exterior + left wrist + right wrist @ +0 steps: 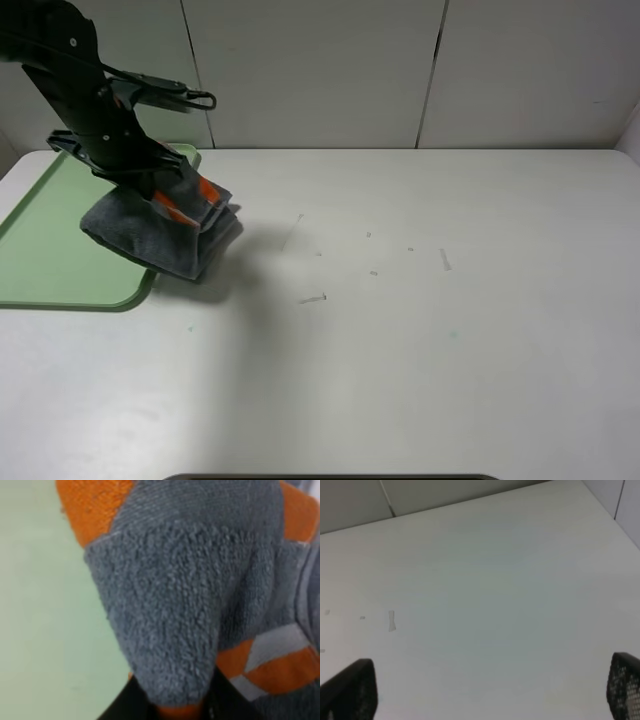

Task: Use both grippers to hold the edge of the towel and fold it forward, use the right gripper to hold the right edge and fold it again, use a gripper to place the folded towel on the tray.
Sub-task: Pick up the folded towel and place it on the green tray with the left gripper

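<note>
Dark grey terry makes up the one towel [165, 232], folded into a thick bundle with orange stripe showing. It hangs over the right rim of the single pale green tray [50, 262], partly above the tray and partly above the white tabletop [420, 330]. To the right the tabletop lies wide and bare except for a few small specks. Two arms are present. The left end effector [158, 190] is clenched on the towel's upper folds. The right end effector [492, 692] stands spread wide above the tabletop, grasping nothing.
</note>
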